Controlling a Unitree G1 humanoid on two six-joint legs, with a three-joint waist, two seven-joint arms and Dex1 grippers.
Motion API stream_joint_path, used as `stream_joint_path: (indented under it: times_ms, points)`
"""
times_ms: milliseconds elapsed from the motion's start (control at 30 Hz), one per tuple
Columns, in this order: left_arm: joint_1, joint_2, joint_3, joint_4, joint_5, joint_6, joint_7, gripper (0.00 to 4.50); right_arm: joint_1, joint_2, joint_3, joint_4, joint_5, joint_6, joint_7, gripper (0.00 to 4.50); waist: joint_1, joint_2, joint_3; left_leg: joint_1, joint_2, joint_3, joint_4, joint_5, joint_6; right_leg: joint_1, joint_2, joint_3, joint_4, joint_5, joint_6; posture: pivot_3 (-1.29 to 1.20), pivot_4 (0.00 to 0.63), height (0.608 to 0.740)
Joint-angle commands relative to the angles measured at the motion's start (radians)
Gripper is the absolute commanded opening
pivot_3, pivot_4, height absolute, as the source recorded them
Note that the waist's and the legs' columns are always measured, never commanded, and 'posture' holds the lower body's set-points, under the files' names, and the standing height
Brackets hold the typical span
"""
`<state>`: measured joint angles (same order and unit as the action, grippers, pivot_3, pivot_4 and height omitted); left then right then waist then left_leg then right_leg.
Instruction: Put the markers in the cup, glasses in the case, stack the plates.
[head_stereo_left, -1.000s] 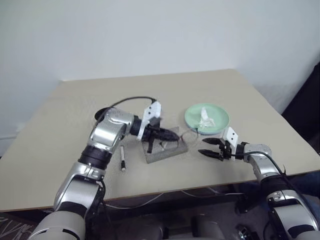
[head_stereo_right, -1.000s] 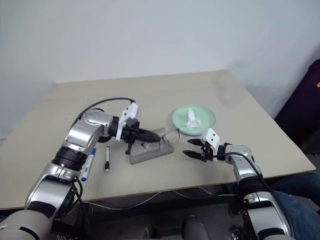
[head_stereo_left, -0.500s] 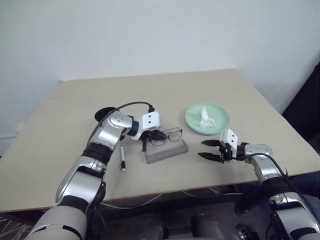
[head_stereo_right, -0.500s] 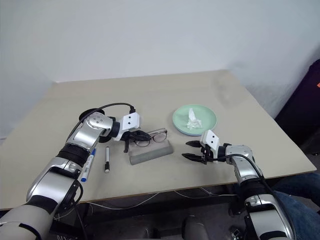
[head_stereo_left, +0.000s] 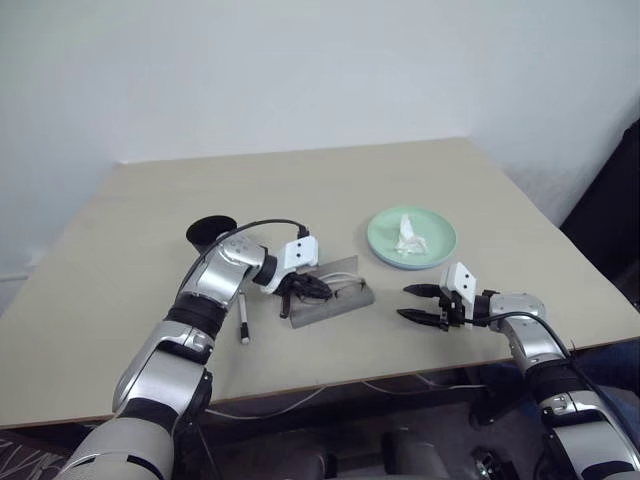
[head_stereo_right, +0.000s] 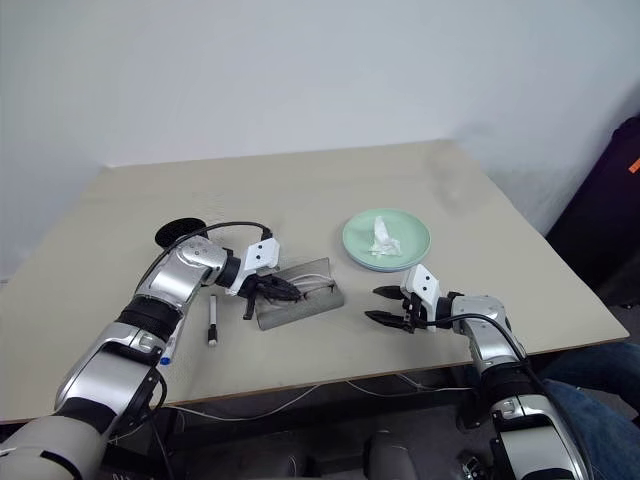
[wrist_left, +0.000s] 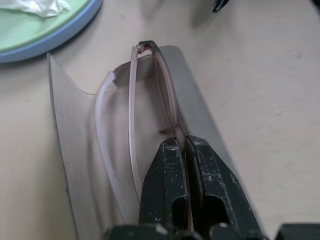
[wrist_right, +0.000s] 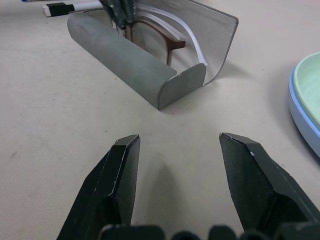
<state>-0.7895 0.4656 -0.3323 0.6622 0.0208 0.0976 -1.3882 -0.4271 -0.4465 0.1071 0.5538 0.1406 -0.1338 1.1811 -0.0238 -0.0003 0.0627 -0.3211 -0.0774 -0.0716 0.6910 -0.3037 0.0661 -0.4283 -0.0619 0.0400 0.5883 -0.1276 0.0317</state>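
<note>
The grey case lies open near the table's six o'clock edge, lid up. The thin-framed glasses sit inside it. At two o'clock from it, the mint green plate rests stacked on the light blue one. At ten o'clock stands the black cup; at nine o'clock lies a marker.

Beige table — carrying black cup at left, two markers near it, open grey case mid-front, and stacked plates to the right — tissue on top.
</note>
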Motion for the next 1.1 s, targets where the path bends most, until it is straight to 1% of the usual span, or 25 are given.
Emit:
stream_joint_path:
  times_ms: [33, 300, 433, 533, 633, 767, 800, 1100]
  points:
    - [0.017, 0.015, 0.014, -0.058, -0.029, 0.058, -0.039, 0.02, -0.009, -0.004, -0.009, -0.046, 0.018, -0.006, -0.002, 2.75, 0.0, 0.0, 0.0, 0.0, 0.0, 0.0, 0.0, 0.0, 0.0, 0.0, 0.0, 0.0, 0.0, 0.0, 0.0, 0.0, 0.0, 0.74]
    - [0.021, 0.017, 0.035, -0.121, -0.078, 0.16, -0.054, 0.02, -0.006, -0.003, -0.005, -0.047, 0.015, -0.002, 0.0, 2.75, 0.0, 0.0, 0.0, 0.0, 0.0, 0.0, 0.0, 0.0, 0.001, 0.0, 0.0, 0.0, 0.0, 0.0, 0.0, 0.0, 0.0, 0.74]
    - [0.032, 0.019, 0.016, -0.113, -0.063, 0.152, -0.049, 0.02, -0.012, 0.0, -0.002, -0.037, 0.012, -0.003, -0.003, 2.75, -0.001, 0.0, 0.0, 0.0, 0.0, 0.0, 0.0, -0.001, 0.001, 0.0, 0.0, 0.0, 0.0, 0.0, 0.0, 0.0, 0.0, 0.74]
    - [0.044, 0.019, 0.002, -0.106, -0.039, 0.098, -0.032, 0.02, -0.013, 0.001, -0.001, -0.035, 0.012, -0.004, -0.005, 2.75, 0.0, 0.0, 0.0, 0.0, 0.0, 0.0, 0.0, -0.001, 0.0, 0.0, 0.0, 0.0, 0.0, 0.0, 0.0, 0.0, 0.0, 0.74]
    - [0.039, 0.004, 0.01, -0.085, -0.034, 0.072, -0.002, 0.64, -0.013, 0.0, -0.001, -0.035, 0.013, -0.004, -0.006, 2.75, 0.0, 0.0, 0.0, 0.0, 0.0, 0.0, 0.0, -0.001, 0.0, 0.0, 0.0, 0.001, 0.0, 0.0, 0.0, 0.0, 0.0, 0.74]
    - [0.02, -0.019, 0.029, -0.063, -0.039, 0.033, 0.041, 1.88, -0.011, -0.001, 0.0, -0.035, 0.013, -0.004, -0.005, 2.75, 0.001, 0.0, 0.0, 0.0, 0.0, 0.0, 0.0, -0.001, 0.0, 0.0, 0.0, 0.0, 0.0, 0.0, 0.0, 0.0, 0.0, 0.74]
    - [0.016, -0.022, 0.034, -0.063, -0.044, 0.03, 0.045, 2.27, -0.011, -0.002, 0.0, -0.036, 0.013, -0.004, -0.005, 2.75, 0.001, 0.0, 0.0, 0.0, 0.0, 0.0, 0.001, -0.001, 0.0, 0.0, 0.0, 0.0, 0.0, 0.0, 0.0, 0.0, 0.0, 0.74]
    - [-0.033, -0.054, 0.095, -0.079, -0.074, -0.001, 0.126, 2.27, -0.008, -0.002, 0.002, -0.036, 0.013, -0.004, -0.003, 2.75, 0.001, 0.0, 0.0, 0.0, 0.0, 0.0, 0.001, -0.001, 0.0, 0.0, 0.0, 0.0, 0.0, 0.0, 0.0, 0.0, 0.0, 0.74]
